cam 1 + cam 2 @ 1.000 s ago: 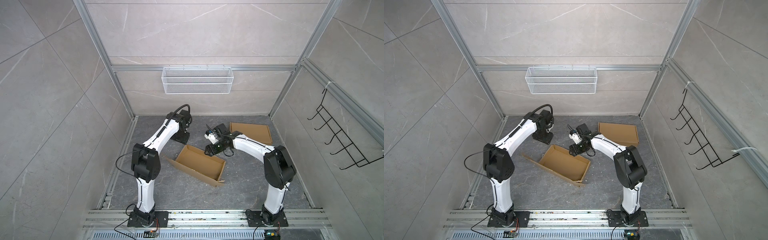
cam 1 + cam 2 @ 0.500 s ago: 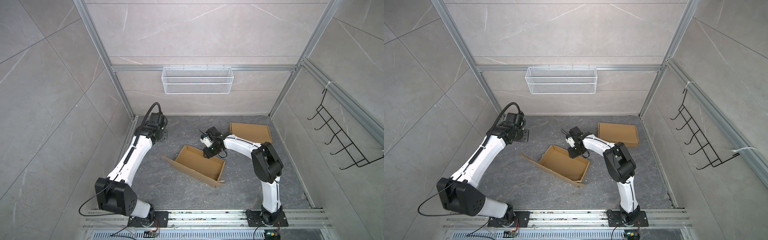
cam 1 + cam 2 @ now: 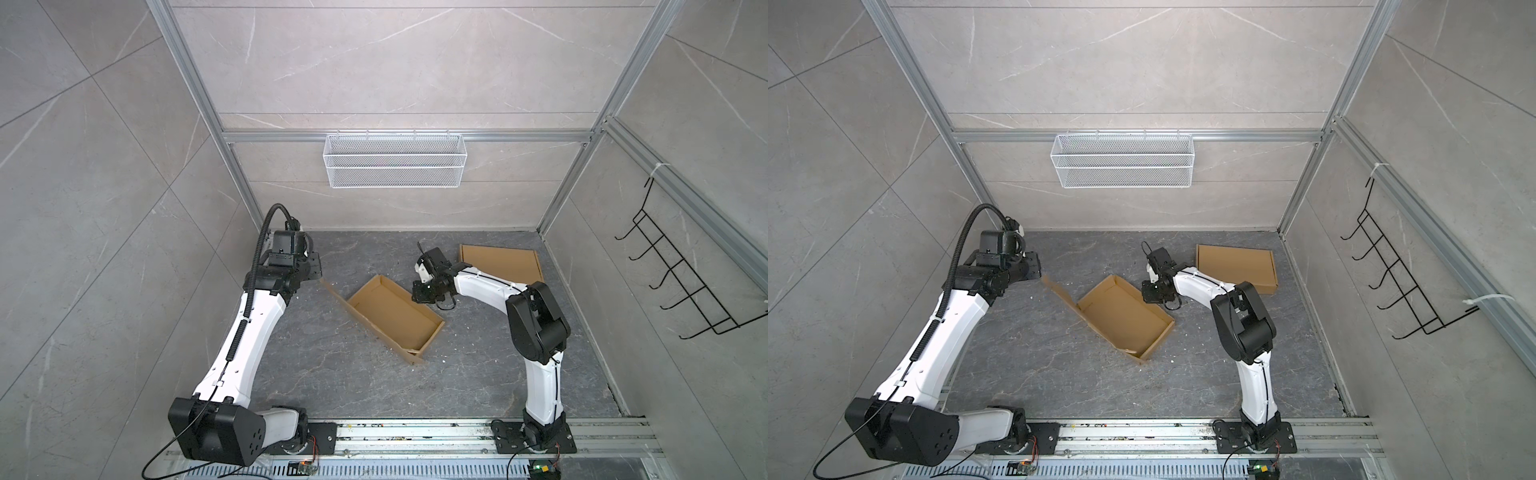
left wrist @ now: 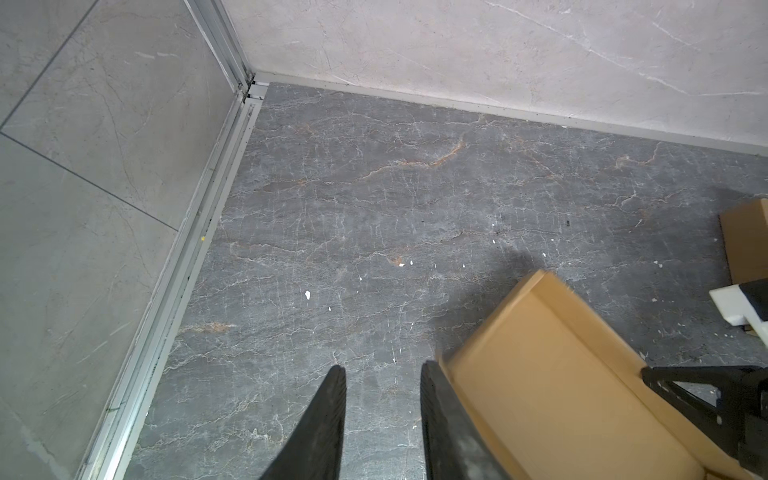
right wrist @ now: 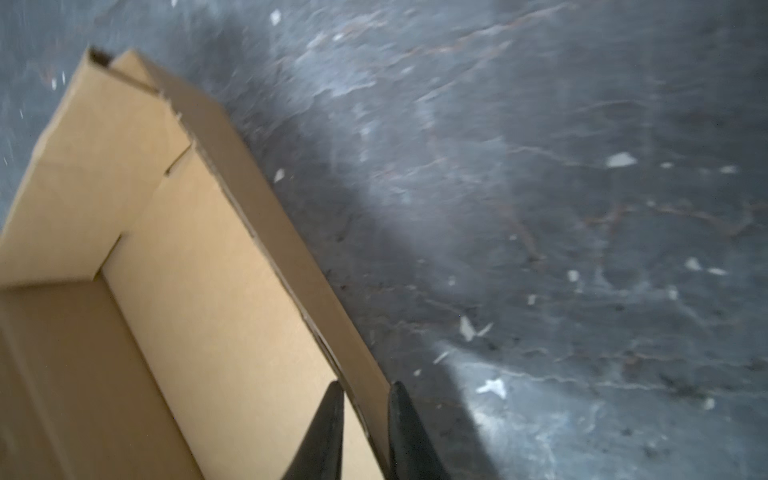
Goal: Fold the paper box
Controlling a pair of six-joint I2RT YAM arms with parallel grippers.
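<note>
The paper box is an open brown cardboard tray lying askew in the middle of the floor, with one long flap spread out to the left. My right gripper is at its far wall. In the right wrist view the fingers straddle that wall, one inside the tray and one outside, and the right gripper is still partly open. My left gripper hangs open beside the flap's tip, with only bare floor between its fingers.
A second, closed flat cardboard box lies at the back right. A white wire basket hangs on the back wall and a black hook rack on the right wall. The left wall's rail runs close to the left gripper.
The left arm has swung away from the box's far side to the left, ending by the flap's tip with narrower jaws. The right gripper has come down onto the far wall and partly closed.
</note>
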